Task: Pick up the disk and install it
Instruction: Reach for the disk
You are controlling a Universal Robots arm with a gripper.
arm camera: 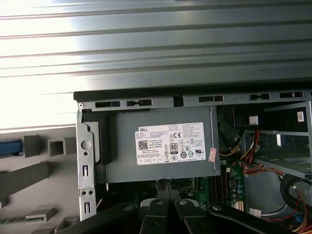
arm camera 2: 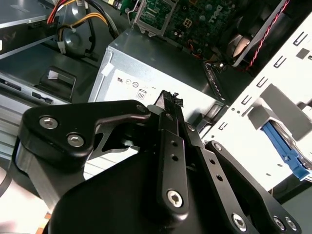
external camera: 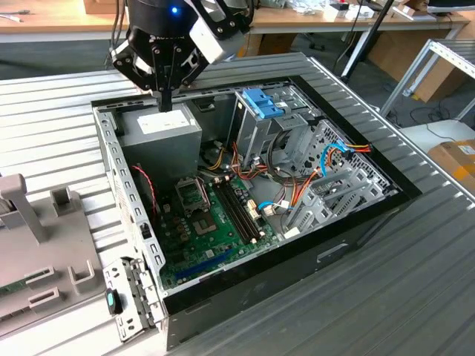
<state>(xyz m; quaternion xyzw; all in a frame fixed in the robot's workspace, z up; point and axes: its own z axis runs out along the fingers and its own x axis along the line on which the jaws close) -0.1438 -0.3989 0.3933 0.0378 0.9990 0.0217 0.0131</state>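
The ribbed metal worktop (external camera: 415, 297) carried an open computer case (external camera: 116, 159) lying on its side near the middle, its interior facing up. Beside the case, toward the worktop's edge at the exterior view's left, sat a grey fixture (external camera: 44, 252) with upright blocks and slots.

Inside the case, the green motherboard (external camera: 208, 222) took up the floor. The grey power-supply box (external camera: 159, 130) with its white label filled the corner beneath the arm, and the metal drive cage (external camera: 256, 133) stood at the far side with a blue latch (external camera: 261, 102) on top.

The hand (external camera: 165, 104) hung just above the power-supply box, apart from it. In both wrist views its fingers met at the tips (arm camera 2: 168, 100) (arm camera: 168, 184), drawn narrow with nothing between them.

The disk was not in the hand. A blue-railed piece outside the case wall, among the fixture's grey blocks, was most likely the disk (arm camera 2: 286, 152). The first wrist view caught the same blue strip (arm camera: 9, 147) at the fixture. Too little of it showed to say how it lay or whether it stood upright.

By this evidence the task had barely begun. The disk lay outside the case, ungrasped, so both the pick-up and the install remained to be done. Whether a bay in the drive cage stood free for the disk could not be told.
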